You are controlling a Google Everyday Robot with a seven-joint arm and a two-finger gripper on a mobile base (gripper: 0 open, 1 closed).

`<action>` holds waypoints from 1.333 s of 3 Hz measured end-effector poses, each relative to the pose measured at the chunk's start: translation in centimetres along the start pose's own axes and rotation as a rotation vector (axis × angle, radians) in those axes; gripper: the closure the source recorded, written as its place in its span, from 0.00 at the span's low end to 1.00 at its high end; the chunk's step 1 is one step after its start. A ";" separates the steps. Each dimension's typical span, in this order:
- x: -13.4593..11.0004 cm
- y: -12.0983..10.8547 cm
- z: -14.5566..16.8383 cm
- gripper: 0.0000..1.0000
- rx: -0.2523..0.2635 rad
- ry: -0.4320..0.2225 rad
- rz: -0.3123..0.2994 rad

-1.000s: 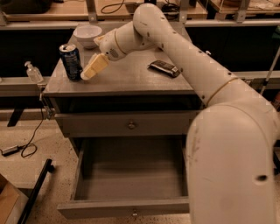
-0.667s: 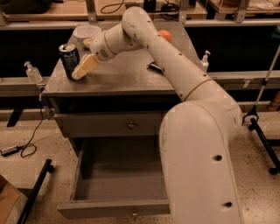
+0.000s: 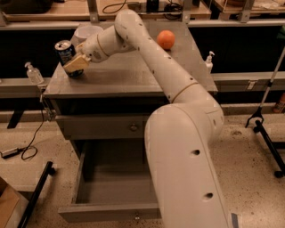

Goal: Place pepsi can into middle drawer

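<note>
- Closer in than a moment ago, the gripper (image 3: 74,65) now lies against the pepsi can (image 3: 66,52), its tan tip covering the lower front of the can
- Whether it has closed on the can or only rests against it, I cannot tell
- the pepsi can stands upright at the left edge of the grey table (image 3: 124,78), just beside a white bowl (image 3: 87,31) behind it
- the white arm (image 3: 178,89) reaches from the lower right across the table to that edge, hiding much of the middle of the top
- an orange ball (image 3: 165,39) sits near the back edge, well apart from the can
- below the top, the uppermost drawer front (image 3: 102,127) is shut, its small round knob showing
- the middle drawer (image 3: 100,213) stands pulled out, and its grey floor is bare where it can be seen
- a clear pump bottle (image 3: 34,73) stands on a rail left of the table, and another (image 3: 208,60) on the right side
- the floor (image 3: 249,178) is pale speckled stone, with a dark cable (image 3: 26,153) lying at the left and a black stand foot (image 3: 267,129) at the right
- a wooden bench (image 3: 53,11) runs along the back of the room
</note>
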State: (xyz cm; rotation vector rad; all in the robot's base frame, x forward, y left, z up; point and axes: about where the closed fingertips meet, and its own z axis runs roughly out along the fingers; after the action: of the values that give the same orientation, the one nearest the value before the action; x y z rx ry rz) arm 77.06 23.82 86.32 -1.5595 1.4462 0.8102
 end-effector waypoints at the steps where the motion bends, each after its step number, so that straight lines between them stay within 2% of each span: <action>1: 0.1 0.3 -1.1 0.81 0.013 0.011 0.001; 2: -2.1 0.6 -9.0 1.00 0.167 0.004 -0.002; 3: -3.0 3.3 -16.2 1.00 0.284 0.015 0.001; 4: 0.0 9.0 -18.7 1.00 0.250 0.066 0.023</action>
State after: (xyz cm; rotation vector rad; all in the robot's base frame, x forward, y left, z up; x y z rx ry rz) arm 66.66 7.27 93.21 -1.3928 1.5510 0.5705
